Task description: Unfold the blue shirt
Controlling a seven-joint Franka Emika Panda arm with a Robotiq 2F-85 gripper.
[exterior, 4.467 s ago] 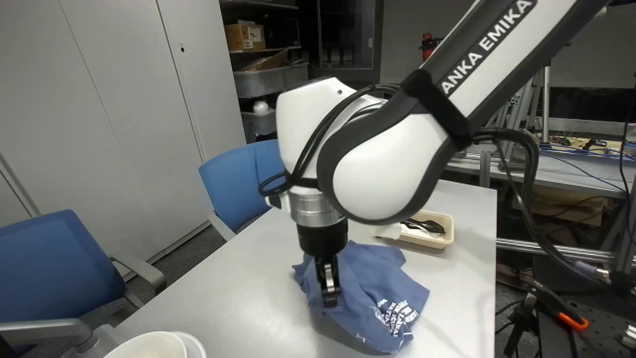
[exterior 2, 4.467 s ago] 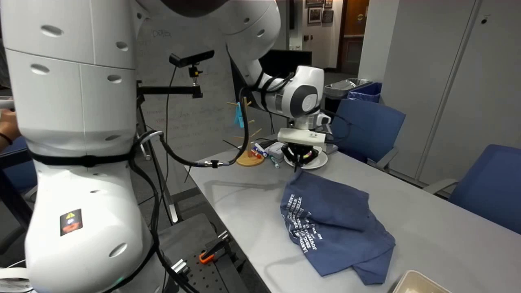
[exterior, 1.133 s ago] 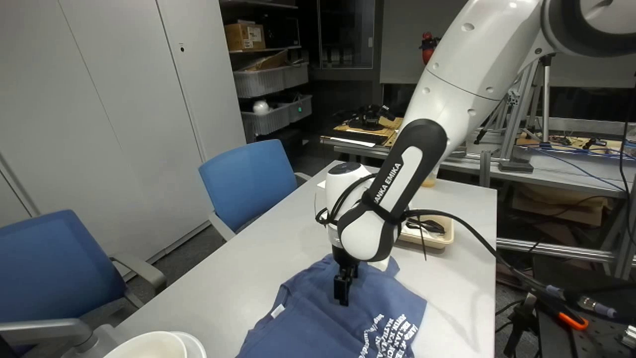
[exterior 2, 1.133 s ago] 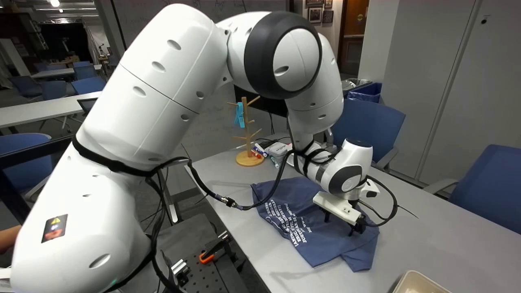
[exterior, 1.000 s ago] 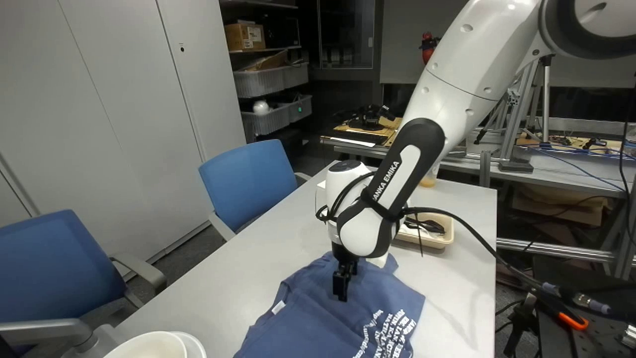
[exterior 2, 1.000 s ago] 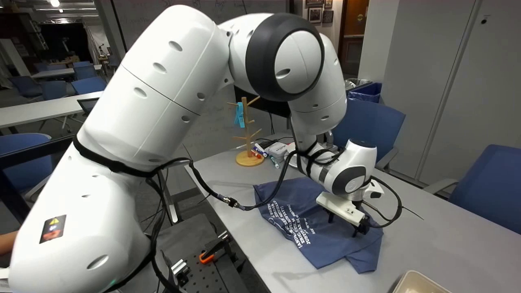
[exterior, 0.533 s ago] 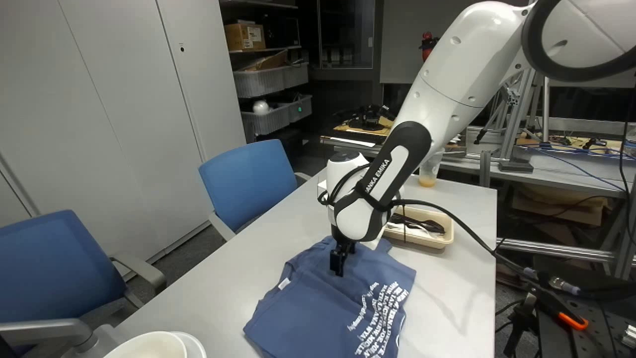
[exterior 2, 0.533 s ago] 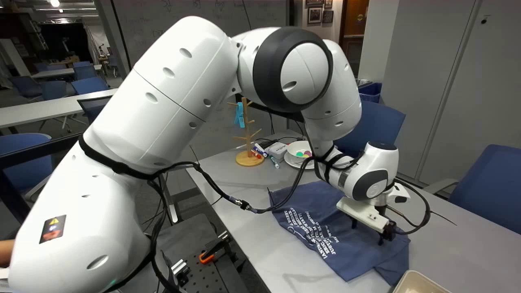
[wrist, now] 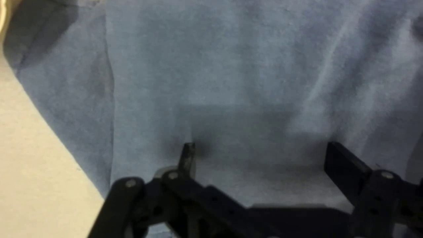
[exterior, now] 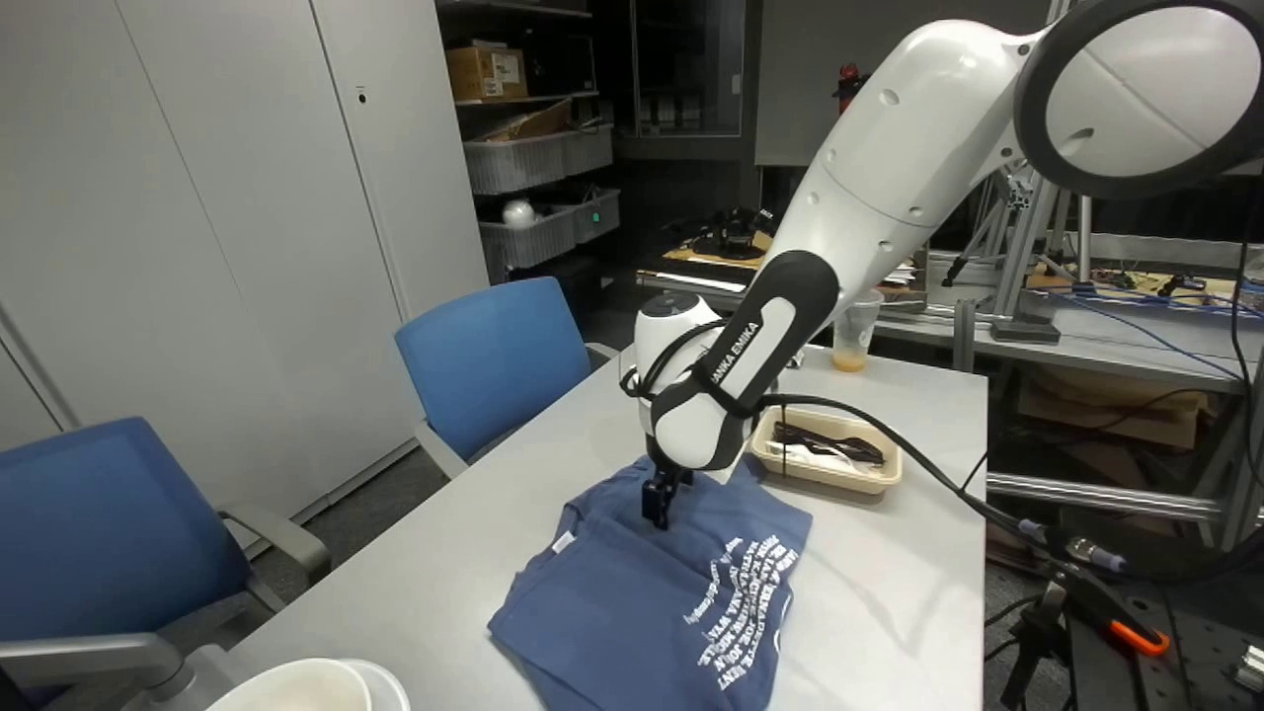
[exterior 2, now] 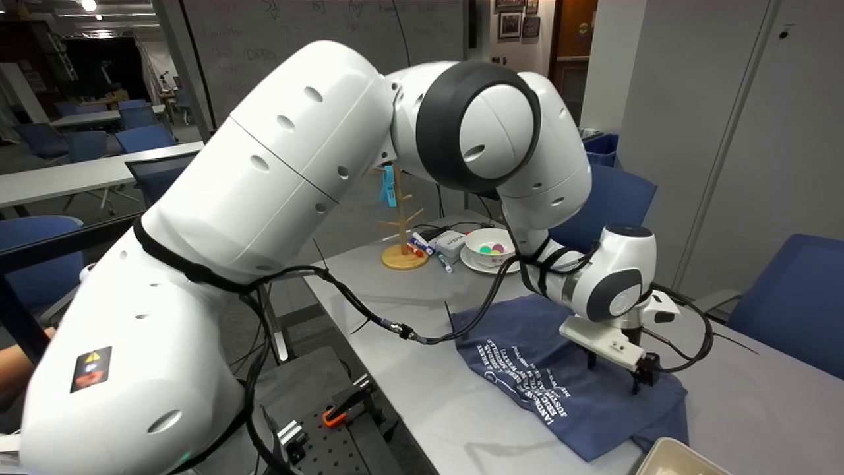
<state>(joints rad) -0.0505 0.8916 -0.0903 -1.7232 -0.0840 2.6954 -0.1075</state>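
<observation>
The blue shirt [exterior: 612,612] lies on the table, its white lettering facing up along one side. In an exterior view the shirt [exterior 2: 593,422] reaches almost to the small tray, and part of it is hidden behind my arm. My gripper [wrist: 261,145] points down over the shirt [wrist: 231,66] with its jaws wide apart. Only flat cloth shows between the fingers; nothing is pinched. In both exterior views the gripper [exterior: 671,501] [exterior 2: 613,374] is at the shirt's tray-side half, fingertips down at the cloth. A folded flap shows near the cloth's edge in the wrist view.
A beige tray [exterior: 829,479] with dark and white items stands close beside the shirt. A plastic cup [exterior: 855,336] is beyond it. A bowl with coloured balls [exterior 2: 489,247], markers and a wooden stand [exterior 2: 403,257] occupy the table's opposite end. Blue chairs [exterior: 494,365] line one side.
Earlier my gripper was at the shirt's edge near the bowl and the shirt looked more bunched. During the last second, open gripper and shirt slid together toward the tray.
</observation>
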